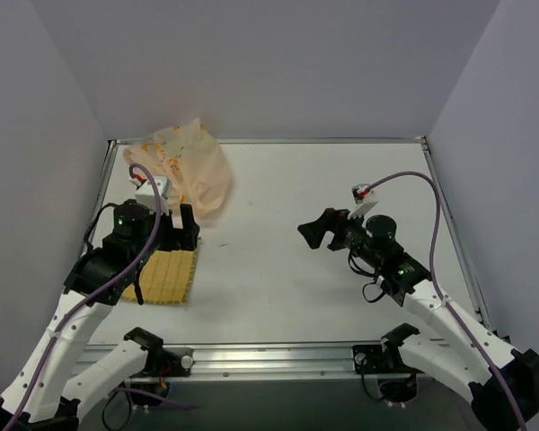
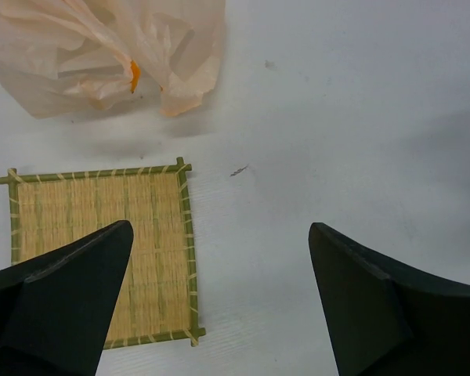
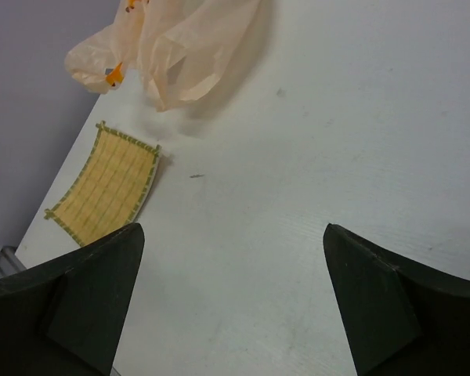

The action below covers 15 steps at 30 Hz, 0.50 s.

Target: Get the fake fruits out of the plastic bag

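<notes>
Top external view puts the plastic bag (image 1: 187, 169) in the far left corner of the bench (image 1: 296, 180), slumped and crumpled. I cannot make out the fake fruits through its film in any view, so I judge they sit inside it. Just nearer than the bag lies the woven mat (image 1: 166, 274), flat, with a strip of bench between the two. I take it as the spot meant to receive the fruit, which would explain why it sits so close.

My left tool (image 2: 221, 235) hangs over the mat, fingers spread wide and holding nothing. It points toward the bag, which suits a reach for it.

Well to the right, my right tool (image 3: 233, 231) hovers above the bench, turned leftward so bag and mat both show in its camera. It is just as wide open and grips nothing.

I judge the task not yet begun. One tool will probably need to hold the bag while the other draws the fruit out, and the crinkly film may slide.
</notes>
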Available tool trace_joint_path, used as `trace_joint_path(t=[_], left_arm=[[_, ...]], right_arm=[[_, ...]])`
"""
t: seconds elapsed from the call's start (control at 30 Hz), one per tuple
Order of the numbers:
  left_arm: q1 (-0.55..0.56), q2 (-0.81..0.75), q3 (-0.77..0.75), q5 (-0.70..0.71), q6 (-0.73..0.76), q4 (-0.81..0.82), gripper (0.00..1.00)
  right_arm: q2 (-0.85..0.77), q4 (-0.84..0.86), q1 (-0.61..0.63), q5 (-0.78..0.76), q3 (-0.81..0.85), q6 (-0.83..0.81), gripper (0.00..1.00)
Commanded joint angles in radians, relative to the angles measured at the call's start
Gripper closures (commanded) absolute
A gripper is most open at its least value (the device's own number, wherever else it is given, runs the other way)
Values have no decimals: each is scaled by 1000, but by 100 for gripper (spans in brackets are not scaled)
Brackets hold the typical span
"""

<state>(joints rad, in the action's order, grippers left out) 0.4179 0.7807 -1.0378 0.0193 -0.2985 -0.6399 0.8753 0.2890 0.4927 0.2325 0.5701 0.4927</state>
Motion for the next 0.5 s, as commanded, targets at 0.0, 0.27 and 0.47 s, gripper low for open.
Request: trace_joint_path(t=[0.0, 0.27, 0.47], left_arm=[[1, 17, -61, 62, 12, -7, 6], [-1, 124, -87, 212, 77, -73, 6], [-34, 253, -102, 407, 156, -53, 12]], right_arm=[[7, 99, 52, -22, -6, -10, 6], [138, 300, 182, -44, -50, 44, 70], [244, 306, 348, -182, -4, 3, 69]])
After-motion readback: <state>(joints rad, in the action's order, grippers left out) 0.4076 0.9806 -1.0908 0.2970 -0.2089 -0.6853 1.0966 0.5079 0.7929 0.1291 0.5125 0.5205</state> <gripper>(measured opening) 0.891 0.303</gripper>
